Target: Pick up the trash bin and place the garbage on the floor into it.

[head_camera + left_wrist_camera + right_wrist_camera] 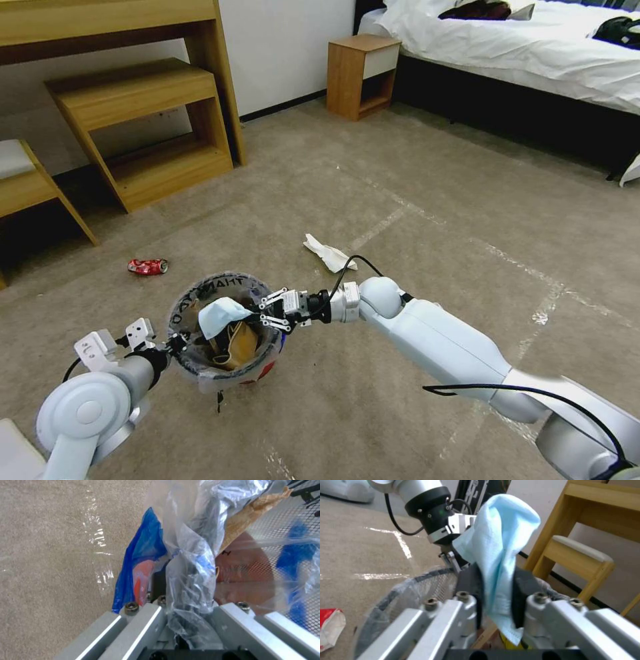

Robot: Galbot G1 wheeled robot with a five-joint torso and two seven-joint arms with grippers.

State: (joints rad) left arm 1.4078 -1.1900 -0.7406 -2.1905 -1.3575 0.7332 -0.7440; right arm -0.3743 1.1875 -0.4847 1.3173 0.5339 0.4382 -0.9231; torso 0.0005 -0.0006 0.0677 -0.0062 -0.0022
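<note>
My left gripper (175,343) is shut on the near-left rim of the trash bin (200,373), a dark mesh basket lined with a clear bag. In the left wrist view the gripper (181,600) pinches the bag and the dark rim (140,555). My right gripper (259,313) reaches over the bin's mouth, opening to let go of the pale blue mask (219,315). The mask (500,555) hangs between its dark pads (521,590). A crumpled brown paper bag (241,343) lies inside the bin. On the floor (433,267) lie a crushed red can (148,267) and a white crumpled paper (328,253).
A wooden desk with a shelf unit (143,133) and a stool (20,177) stand at the far left. A nightstand (362,73) and a bed (533,53) are at the far right. A red-and-white piece of litter (330,627) lies on the carpet beside the bin.
</note>
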